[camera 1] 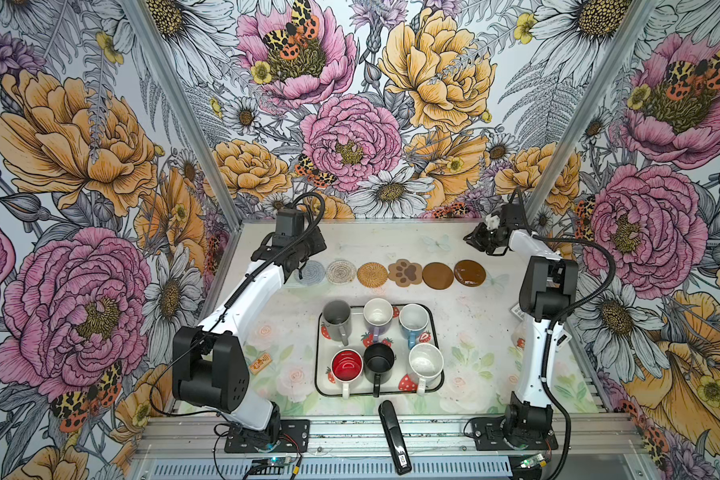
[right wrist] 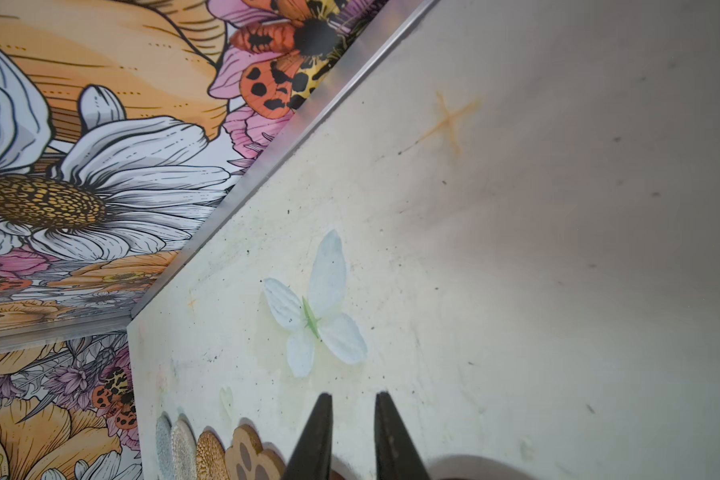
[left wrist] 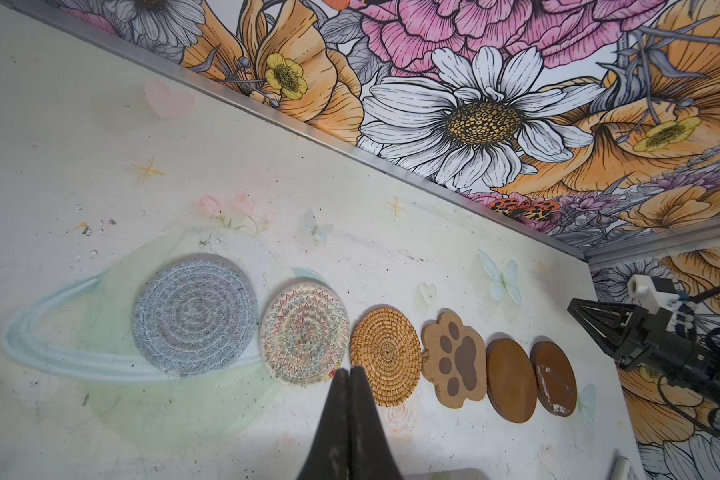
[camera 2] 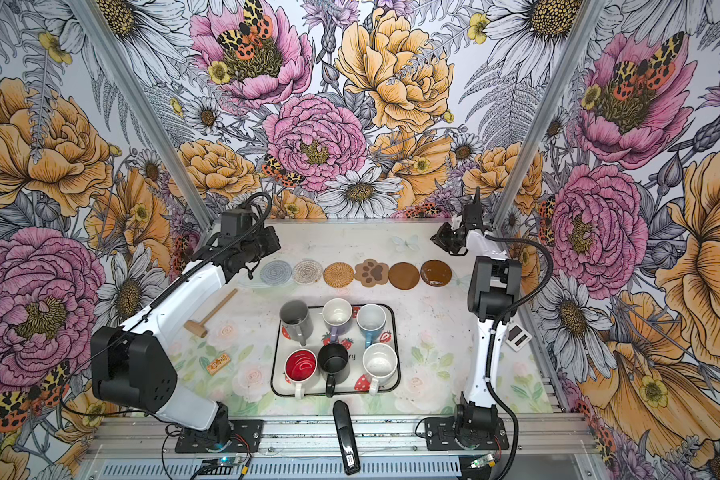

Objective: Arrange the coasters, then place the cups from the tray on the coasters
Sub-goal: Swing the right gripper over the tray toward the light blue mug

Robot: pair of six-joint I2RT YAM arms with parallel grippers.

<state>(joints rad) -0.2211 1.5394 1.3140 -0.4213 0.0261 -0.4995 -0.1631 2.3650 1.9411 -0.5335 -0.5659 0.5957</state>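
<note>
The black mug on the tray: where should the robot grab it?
Probably its handle, from above at the front edge of the tray. The black mug stands upright between the red-inside mug and a white mug; only the handle sticks out free.

White arms [camera 1: 262,286], black joints [camera 1: 208,370], black cables [camera 1: 568,436]

Tray [camera 1: 323,353] mid-surface [camera 1: 466,332], toward the front edge.
- On the tray: six cups [camera 1: 378,358], upright, in two rows of three, one row behind the other.
- Behind the tray, apart from it: six coasters [camera 1: 405,272], flat, in one left-to-right row. Neighbours touching or just beside; both row ends past the tray's sides.
- Left of the tray: mallet [camera 2: 211,311]; nearer the tray, small block [camera 1: 260,365].
- Right of the tray, at the surface's edge: timer [camera 2: 518,336].
- In front of the tray: stapler [camera 1: 395,436], across the front rail.
- Behind-left of the tray, at the row's left end: left claw [left wrist: 350,372].
- Behind-right of the tray, beyond the row's right end: right claw [right wrist: 352,399].
</note>
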